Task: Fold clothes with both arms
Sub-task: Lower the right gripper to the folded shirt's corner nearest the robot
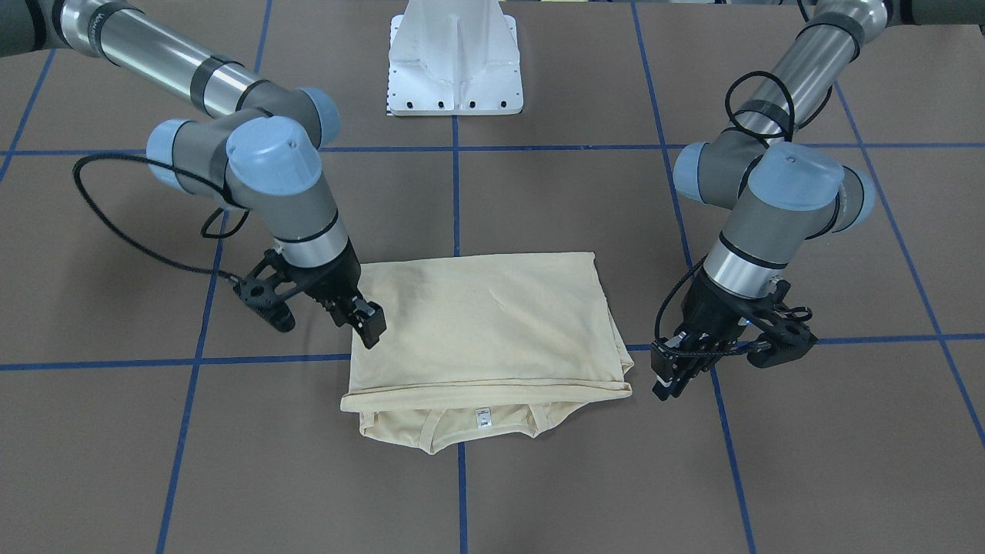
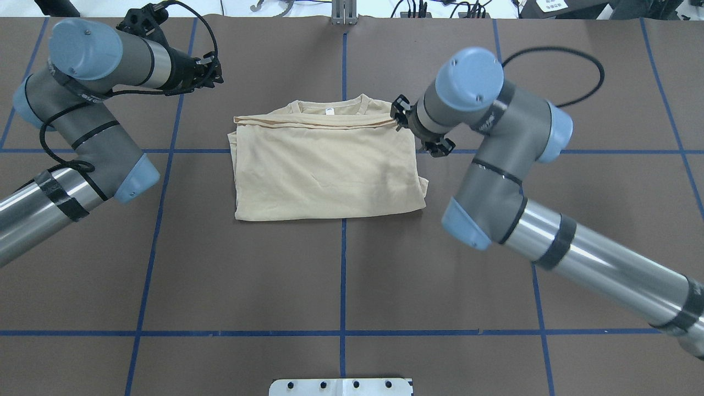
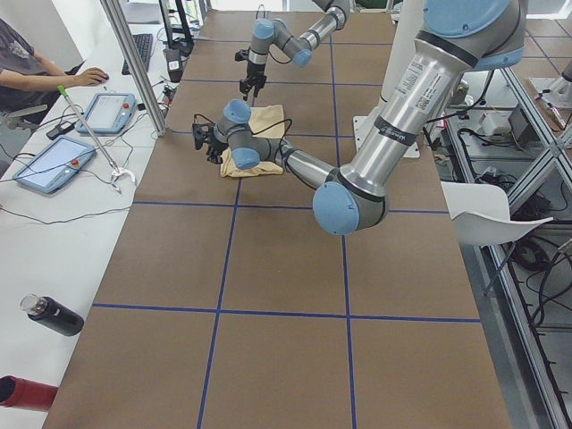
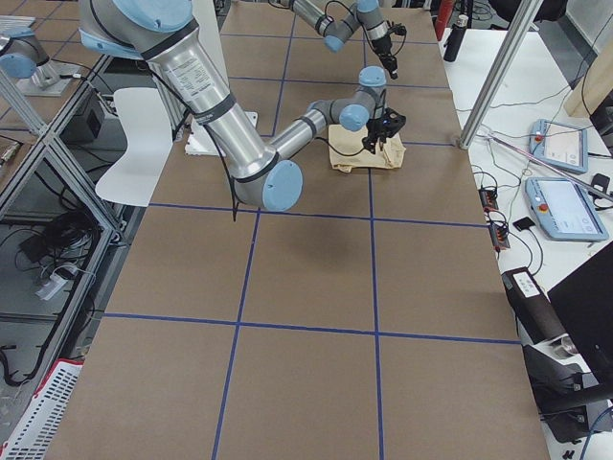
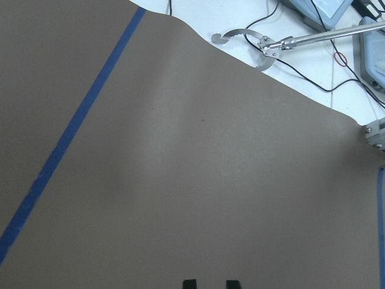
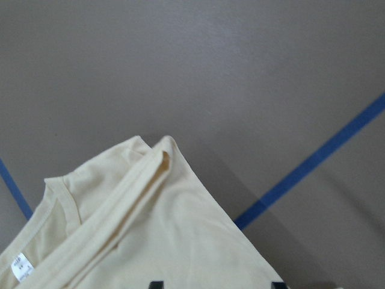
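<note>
Right now the cream T-shirt [image 2: 324, 165] lies folded flat at the centre of the brown surface [image 2: 341, 275], with its neckline at the 12 o'clock edge seen from overhead. The white neck label [image 6: 21, 267] faces up, its print too small to read. The right gripper [image 1: 369, 325] hovers at the shirt's 2 o'clock corner, fingers [image 6: 156, 284] spread wide. The left gripper [image 1: 666, 382] sits off at 10 o'clock over bare surface, its fingers [image 5: 190, 283] narrowly apart and holding nothing.
</note>
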Controlling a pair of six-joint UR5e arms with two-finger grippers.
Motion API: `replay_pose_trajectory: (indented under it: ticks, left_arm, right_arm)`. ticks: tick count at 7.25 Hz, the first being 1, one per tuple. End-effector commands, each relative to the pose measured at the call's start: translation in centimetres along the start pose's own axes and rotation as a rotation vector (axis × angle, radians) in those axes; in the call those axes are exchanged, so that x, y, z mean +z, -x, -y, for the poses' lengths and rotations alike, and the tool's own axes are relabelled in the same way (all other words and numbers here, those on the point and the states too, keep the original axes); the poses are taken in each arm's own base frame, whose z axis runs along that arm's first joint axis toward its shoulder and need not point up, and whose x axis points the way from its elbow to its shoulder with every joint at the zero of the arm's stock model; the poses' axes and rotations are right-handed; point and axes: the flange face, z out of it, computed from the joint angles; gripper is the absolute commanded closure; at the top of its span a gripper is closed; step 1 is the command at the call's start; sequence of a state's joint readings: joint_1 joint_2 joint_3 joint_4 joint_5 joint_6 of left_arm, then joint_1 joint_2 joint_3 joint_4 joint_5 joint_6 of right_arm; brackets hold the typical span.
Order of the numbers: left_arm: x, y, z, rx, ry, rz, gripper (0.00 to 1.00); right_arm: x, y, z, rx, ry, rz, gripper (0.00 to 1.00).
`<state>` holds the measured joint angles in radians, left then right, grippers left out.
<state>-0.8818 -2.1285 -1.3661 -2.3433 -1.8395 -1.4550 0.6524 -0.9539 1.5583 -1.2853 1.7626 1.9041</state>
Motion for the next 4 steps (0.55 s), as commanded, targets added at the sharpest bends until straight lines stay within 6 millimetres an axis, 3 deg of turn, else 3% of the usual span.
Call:
replay_pose_trajectory:
  ticks: [1, 2, 3, 4]
  left_arm:
    - [0.0, 0.2, 0.0, 0.000, 0.001, 0.002, 0.70]
    - [-0.1, 0.2, 0.0, 0.001, 0.001, -0.001, 0.70]
    - [-0.1, 0.3, 0.1, 0.001, 0.000, 0.002, 0.70]
    - [0.2, 1.5, -0.1, -0.001, 0.003, 0.015, 0.70]
  right_arm:
    - [0.4, -3.9, -5.2, 0.042, -0.082, 0.044, 0.33]
    - [0.5, -4.8, -5.5, 0.035, -0.096, 0.038, 0.33]
    - [1.5, -7.2, -7.6, 0.004, -0.098, 0.020, 0.32]
    - [2.5, -8.2, -9.1, -0.017, -0.109, 0.009, 0.31]
